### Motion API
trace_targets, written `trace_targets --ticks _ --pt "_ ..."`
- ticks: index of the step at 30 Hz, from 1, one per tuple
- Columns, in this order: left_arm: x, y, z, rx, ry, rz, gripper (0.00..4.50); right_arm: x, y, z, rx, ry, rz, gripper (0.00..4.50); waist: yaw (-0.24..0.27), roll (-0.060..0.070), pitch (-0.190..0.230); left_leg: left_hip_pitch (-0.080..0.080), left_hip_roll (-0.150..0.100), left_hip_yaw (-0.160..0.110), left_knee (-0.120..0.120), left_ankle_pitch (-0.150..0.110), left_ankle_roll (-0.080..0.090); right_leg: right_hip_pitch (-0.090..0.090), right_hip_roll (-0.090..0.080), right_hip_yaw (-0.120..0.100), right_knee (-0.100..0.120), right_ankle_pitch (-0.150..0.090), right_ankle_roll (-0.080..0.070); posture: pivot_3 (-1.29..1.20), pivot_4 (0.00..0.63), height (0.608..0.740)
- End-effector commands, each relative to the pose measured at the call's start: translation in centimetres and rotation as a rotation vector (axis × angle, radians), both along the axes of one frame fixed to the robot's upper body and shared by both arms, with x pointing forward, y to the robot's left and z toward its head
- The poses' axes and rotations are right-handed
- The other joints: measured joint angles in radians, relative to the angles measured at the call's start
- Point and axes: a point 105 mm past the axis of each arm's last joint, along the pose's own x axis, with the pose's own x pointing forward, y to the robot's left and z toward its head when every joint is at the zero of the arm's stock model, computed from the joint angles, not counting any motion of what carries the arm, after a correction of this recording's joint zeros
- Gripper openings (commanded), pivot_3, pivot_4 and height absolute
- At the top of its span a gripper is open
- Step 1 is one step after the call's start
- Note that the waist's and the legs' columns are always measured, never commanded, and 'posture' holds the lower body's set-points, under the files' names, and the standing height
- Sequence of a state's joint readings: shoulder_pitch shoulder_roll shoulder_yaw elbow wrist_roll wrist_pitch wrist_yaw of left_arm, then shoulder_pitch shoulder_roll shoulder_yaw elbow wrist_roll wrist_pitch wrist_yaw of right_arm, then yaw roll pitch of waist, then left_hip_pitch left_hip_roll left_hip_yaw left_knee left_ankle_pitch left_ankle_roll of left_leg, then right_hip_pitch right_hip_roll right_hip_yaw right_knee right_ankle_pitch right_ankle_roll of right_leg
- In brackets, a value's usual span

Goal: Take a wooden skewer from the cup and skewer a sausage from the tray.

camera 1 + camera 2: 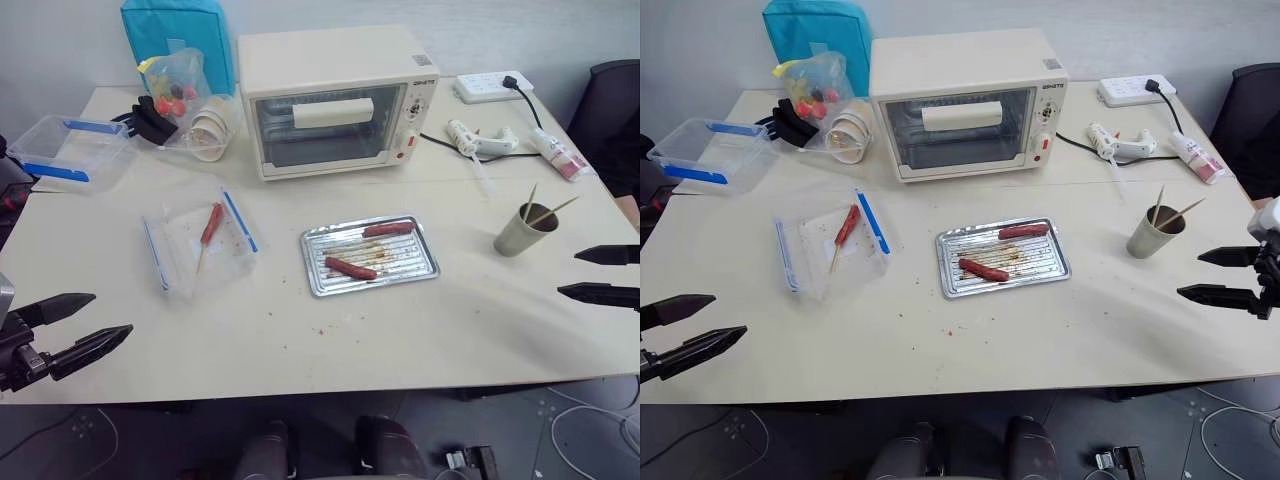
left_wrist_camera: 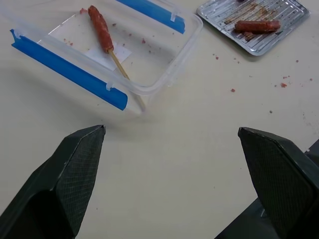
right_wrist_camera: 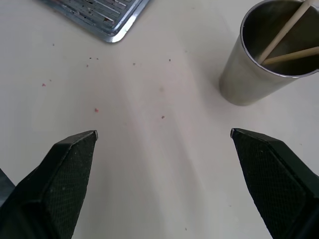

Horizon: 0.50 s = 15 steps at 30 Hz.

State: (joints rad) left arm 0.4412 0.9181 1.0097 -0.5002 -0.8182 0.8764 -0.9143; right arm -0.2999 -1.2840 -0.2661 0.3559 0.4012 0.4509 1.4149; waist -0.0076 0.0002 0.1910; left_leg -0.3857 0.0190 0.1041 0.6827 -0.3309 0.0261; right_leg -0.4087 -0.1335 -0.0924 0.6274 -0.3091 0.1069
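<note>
The grey-tan cup [image 1: 518, 235] stands on the table's right side with two wooden skewers [image 1: 551, 211] leaning out of it. In the middle lies the silver tray [image 1: 309, 262], holding two red-brown sausages: one at its front left [image 1: 350, 268], one at its back [image 1: 388, 230]. My right gripper [image 1: 568, 274] hovers open just right of and nearer than the cup, which also appears in the right wrist view [image 3: 249, 79]. My left gripper [image 1: 112, 314] hangs open over the table's near left edge, empty, well left of the tray [image 2: 279, 37].
A cream toaster oven [image 1: 335, 100] stands behind the tray. A clear blue-edged box [image 1: 170, 270] left of the tray holds a skewered sausage [image 1: 211, 223]. Another clear box [image 1: 70, 150], stacked paper cups [image 1: 212, 130], a glue gun [image 1: 480, 140] and a power strip [image 1: 490, 87] line the back.
</note>
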Motion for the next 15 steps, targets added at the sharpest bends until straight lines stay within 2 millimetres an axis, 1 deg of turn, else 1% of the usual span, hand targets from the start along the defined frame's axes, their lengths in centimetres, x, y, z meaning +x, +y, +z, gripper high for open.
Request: trace_targets --ticks 1,3,6,10,12,13,15 --pt "0.1 0.0 0.6 0.020 -0.023 0.005 4.50 0.2 -0.1 0.5 -0.010 -0.054 -0.009 4.46 0.000 0.000 0.000 0.000 0.000 0.000 0.000 0.000 0.000 0.000 0.000 0.000 0.000 0.000 0.000 0.00 0.150 0.740" --pt "0.2 0.0 0.6 0.022 -0.027 0.001 4.50 0.4 -0.3 0.4 -0.013 -0.072 -0.029 4.46 0.000 0.000 0.000 0.000 0.000 0.000 0.000 0.000 0.000 0.000 0.000 0.000 0.000 0.000 0.000 0.00 0.150 0.740" --pt "0.7 -0.8 1.1 0.005 -0.047 -0.037 4.50 0.8 -0.5 0.8 0.031 -0.117 -0.076 4.46 0.004 0.000 0.000 0.000 0.000 0.000 0.000 0.000 0.000 0.000 0.000 0.000 0.000 0.000 0.000 0.00 0.150 0.740" --pt "1.3 -2.7 2.5 -0.027 -0.088 -0.151 4.50 1.5 -1.1 1.6 0.109 -0.195 -0.180 4.46 0.005 0.000 0.000 0.000 0.000 0.000 0.000 0.000 0.000 0.000 0.001 0.000 0.001 0.000 0.000 0.00 0.150 0.740" --pt "1.8 -5.1 3.8 -0.047 -0.116 -0.275 4.50 2.1 -1.9 2.0 0.179 -0.248 -0.281 4.46 0.005 0.000 0.000 0.000 0.000 0.000 0.000 0.000 0.000 0.000 0.001 0.000 0.001 0.000 0.000 0.00 0.150 0.740" --pt "1.9 -5.8 4.1 -0.053 -0.122 -0.309 4.50 2.3 -2.1 2.1 0.201 -0.259 -0.312 4.46 0.005 0.000 0.000 0.000 0.000 0.000 0.000 0.000 0.000 0.000 0.001 0.000 0.001 0.000 0.000 0.00 0.150 0.740" --pt "2.3 -8.8 5.4 -0.081 -0.150 -0.453 4.50 2.9 -2.6 2.2 0.268 -0.305 -0.404 4.46 0.006 0.000 0.000 0.000 -0.001 0.000 0.001 0.000 0.000 0.000 0.000 0.003 0.001 0.000 0.000 0.00 0.150 0.740"
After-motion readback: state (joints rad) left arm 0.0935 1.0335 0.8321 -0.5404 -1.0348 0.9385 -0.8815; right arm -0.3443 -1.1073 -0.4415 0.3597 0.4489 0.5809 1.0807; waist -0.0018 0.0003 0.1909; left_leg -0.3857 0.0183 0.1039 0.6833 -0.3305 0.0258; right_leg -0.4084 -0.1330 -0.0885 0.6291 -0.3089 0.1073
